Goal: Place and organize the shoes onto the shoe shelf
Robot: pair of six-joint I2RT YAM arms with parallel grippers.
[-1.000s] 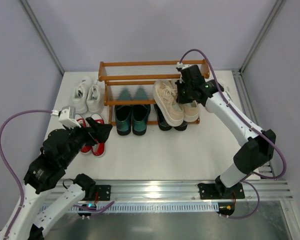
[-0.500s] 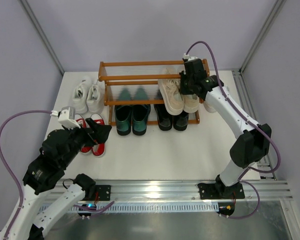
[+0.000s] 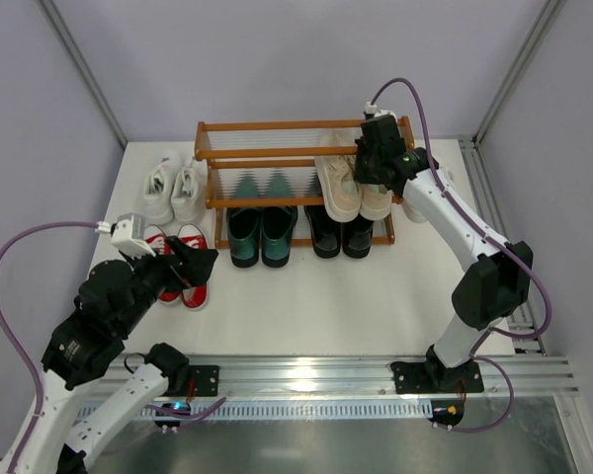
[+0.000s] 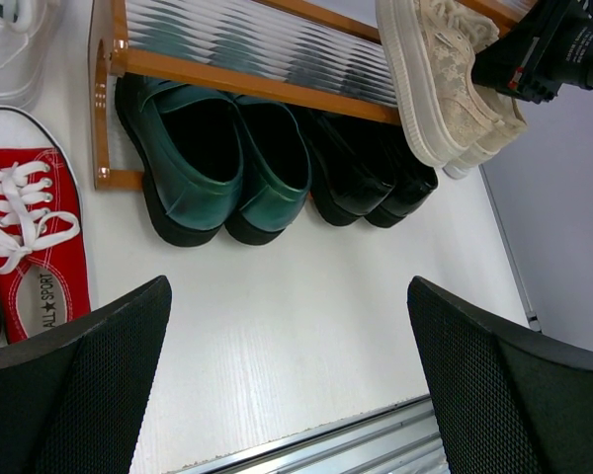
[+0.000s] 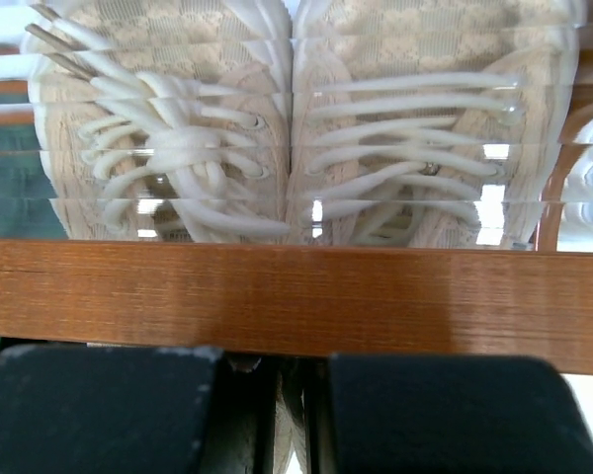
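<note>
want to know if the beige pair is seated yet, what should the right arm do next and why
Probably nudge the beige sneakers a little deeper onto the middle tier of the shoe shelf, then release. The right gripper is shut on their adjoining inner sides, and the left wrist view shows the heels overhanging the front rail above the black loafers.

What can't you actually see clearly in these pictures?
1. Whether the right fingers grip the beige sneakers: right wrist view, the shelf rail blocks the contact.
2. The red sneakers: top view, the left arm covers them partly; left wrist view, the edge cuts them.
3. A white object at far right: top view, the right arm hides most.
</note>
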